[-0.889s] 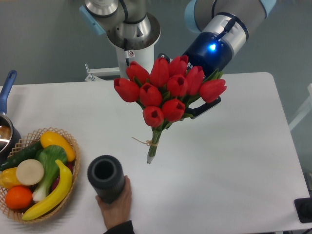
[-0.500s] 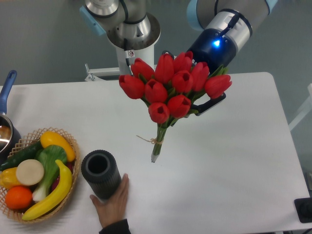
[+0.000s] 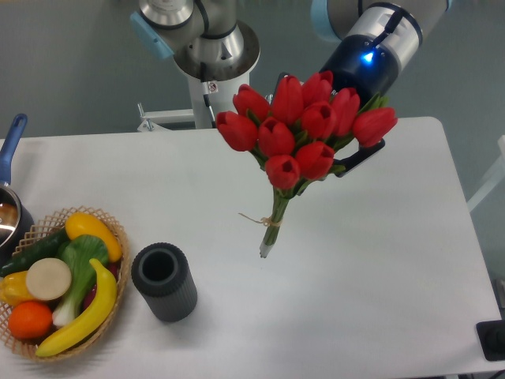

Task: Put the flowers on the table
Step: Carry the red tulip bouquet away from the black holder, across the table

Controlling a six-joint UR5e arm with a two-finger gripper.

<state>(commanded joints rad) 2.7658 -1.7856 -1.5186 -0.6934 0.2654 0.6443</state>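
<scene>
Gripper [image 3: 341, 155] of mine is clamped on the flowers [image 3: 304, 134], holding them in the air above the table [image 3: 379, 268], stems pointing down. Lifting looks done; I judge that lowering, laying them flat and releasing remain.

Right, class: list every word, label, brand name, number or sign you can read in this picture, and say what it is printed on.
None can be read.
The small label on the robot base is too blurred to read.
The flowers, gripper, dark ribbed cylinder, fruit basket and table show no lettering.
</scene>
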